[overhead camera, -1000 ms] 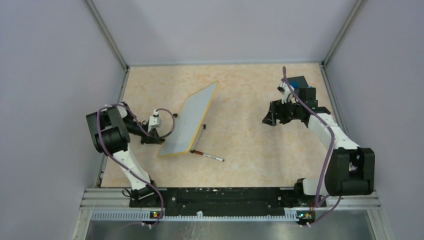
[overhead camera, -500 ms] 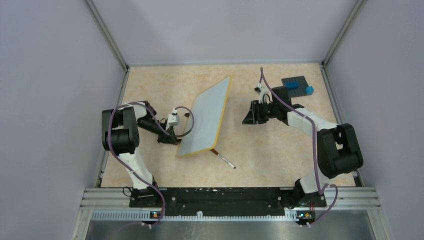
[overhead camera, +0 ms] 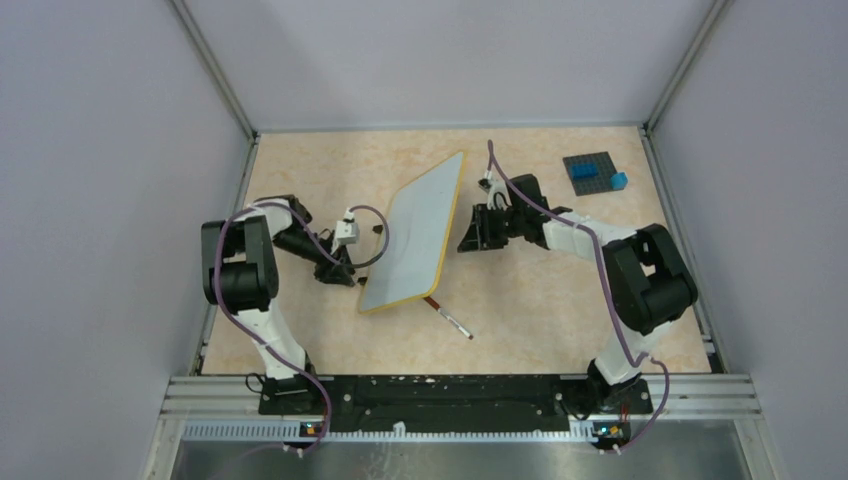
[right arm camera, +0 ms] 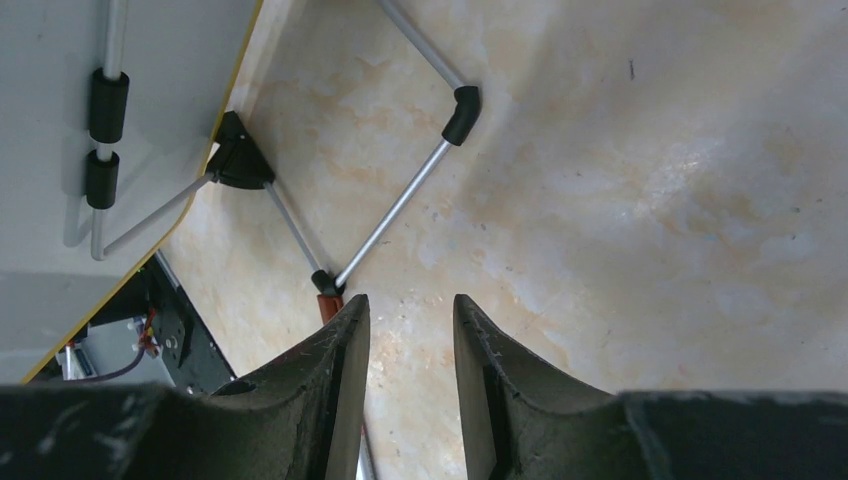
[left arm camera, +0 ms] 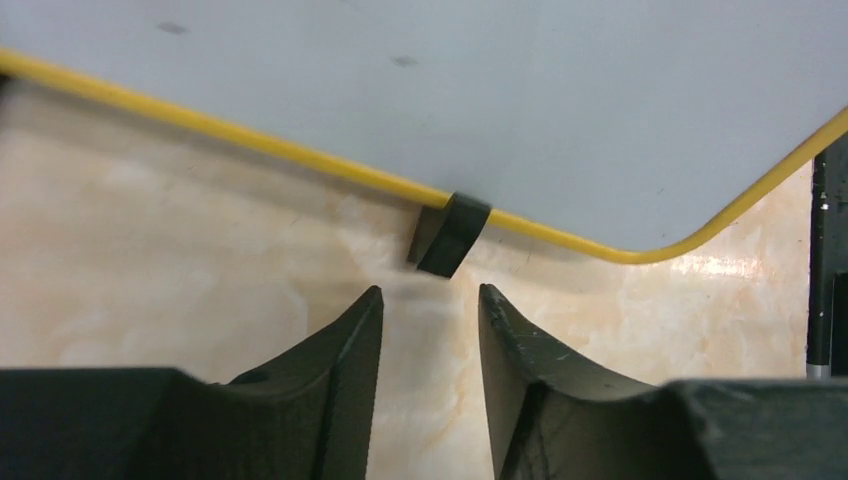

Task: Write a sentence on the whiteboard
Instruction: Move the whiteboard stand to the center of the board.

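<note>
Beige marbled surface [overhead camera: 540,300], dark grey studded plate [overhead camera: 590,165] with blue bricks [overhead camera: 619,180] near the far right corner, thin marker [overhead camera: 450,320] lying slantwise near the middle, toward the near edge

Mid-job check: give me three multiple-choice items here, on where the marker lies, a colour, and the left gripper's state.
1. The marker lies: A) on the table by the whiteboard's near corner; B) clipped to its top edge; C) hanging off the table's edge.
2. The whiteboard's rim is: A) red; B) yellow; C) green.
3. The left gripper is: A) shut on the marker; B) shut on the rim; C) open, holding nothing.
Answers: 1 A, the top view shows it flat on the table there; 2 B, a yellow edge shows in the left wrist view; 3 C, its fingers stand apart with bare table between.
</note>
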Robot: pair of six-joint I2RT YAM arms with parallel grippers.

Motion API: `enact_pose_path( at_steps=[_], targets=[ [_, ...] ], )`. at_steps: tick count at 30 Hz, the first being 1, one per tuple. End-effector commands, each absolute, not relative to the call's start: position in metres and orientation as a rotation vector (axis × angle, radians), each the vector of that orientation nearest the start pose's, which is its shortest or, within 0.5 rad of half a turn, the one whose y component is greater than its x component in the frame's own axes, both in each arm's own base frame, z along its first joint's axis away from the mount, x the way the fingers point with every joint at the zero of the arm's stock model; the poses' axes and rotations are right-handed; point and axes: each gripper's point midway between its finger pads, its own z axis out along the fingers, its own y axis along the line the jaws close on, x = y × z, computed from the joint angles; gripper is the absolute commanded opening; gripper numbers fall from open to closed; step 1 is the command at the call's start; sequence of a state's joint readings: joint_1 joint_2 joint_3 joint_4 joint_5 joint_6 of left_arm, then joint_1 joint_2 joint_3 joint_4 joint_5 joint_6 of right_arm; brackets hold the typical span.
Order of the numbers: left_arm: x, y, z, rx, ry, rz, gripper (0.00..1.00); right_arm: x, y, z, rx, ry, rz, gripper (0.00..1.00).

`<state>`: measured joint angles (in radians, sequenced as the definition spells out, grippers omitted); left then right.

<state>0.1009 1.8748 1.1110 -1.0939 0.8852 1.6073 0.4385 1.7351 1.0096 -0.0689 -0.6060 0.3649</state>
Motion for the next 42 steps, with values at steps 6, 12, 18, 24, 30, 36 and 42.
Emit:
enact_pose_path(
  at_steps=[6, 12, 18, 24, 30, 36, 42],
  targets=[
    [0.277, -0.077, 0.055, 1.671, 1.767, -0.934, 0.52, 0.332, 0.266, 0.125, -0.43, 2.277, 1.111, 0.35],
    [0.273, -0.082, 0.043, 1.722, 1.781, -0.893, 0.52, 0.339, 0.23, 0.139, -0.378, 2.259, 1.061, 0.35],
    [0.266, -0.094, 0.033, 1.78, 1.783, -0.845, 0.45, 0.338, 0.204, 0.151, -0.332, 2.241, 1.031, 0.35],
    [0.262, -0.121, 0.036, 1.757, 1.797, -0.887, 0.28, 0.336, 0.184, 0.153, -0.287, 2.246, 1.01, 0.35],
    [0.255, -0.154, 0.042, 1.681, 1.842, -0.966, 0.03, 0.338, 0.164, 0.157, -0.239, 2.241, 0.98, 0.35],
    [0.274, -0.187, 0.04, 1.449, 2.002, -0.967, 0.0, 0.342, 0.139, 0.162, -0.166, 2.223, 0.949, 0.35],
    [0.303, -0.223, 0.036, 1.21, 2.147, -0.872, 0.0, 0.353, 0.105, 0.168, -0.057, 2.196, 0.895, 0.35]
  ],
)
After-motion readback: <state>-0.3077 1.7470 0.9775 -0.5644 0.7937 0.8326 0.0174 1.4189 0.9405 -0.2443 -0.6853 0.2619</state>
